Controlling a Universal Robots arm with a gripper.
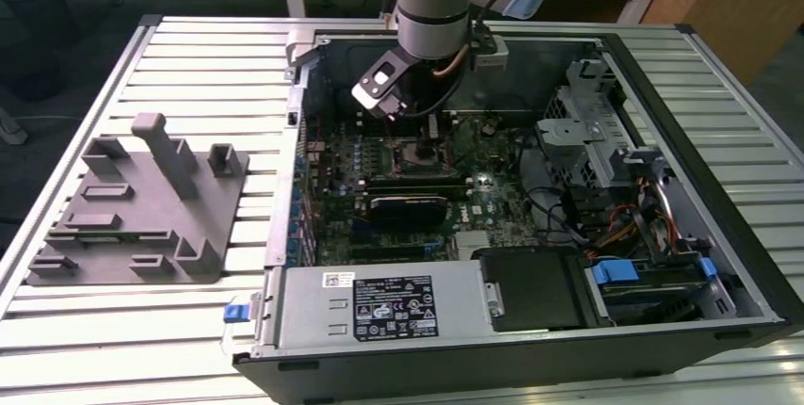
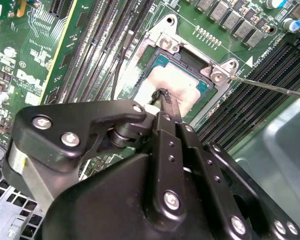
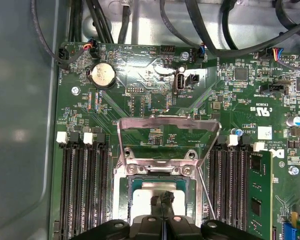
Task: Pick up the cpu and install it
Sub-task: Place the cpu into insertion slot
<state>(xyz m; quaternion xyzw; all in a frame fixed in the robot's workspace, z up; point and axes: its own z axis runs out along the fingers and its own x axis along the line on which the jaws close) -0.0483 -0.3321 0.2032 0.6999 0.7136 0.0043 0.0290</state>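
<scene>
Slatted metal tabletop carries one open computer case, with one grey block fixture at the exterior view's left. We note one arm reaching into the case. Its tool has both fingers shut together, gripping nothing we can see, with the tips at the top of the one cpu. The cpu lies inside the one socket, with the hold-down plate raised beyond it. Risks, as we judge them: off-centre pressure could tilt the chip and bend contacts, and the thin lever close by could snag.
</scene>
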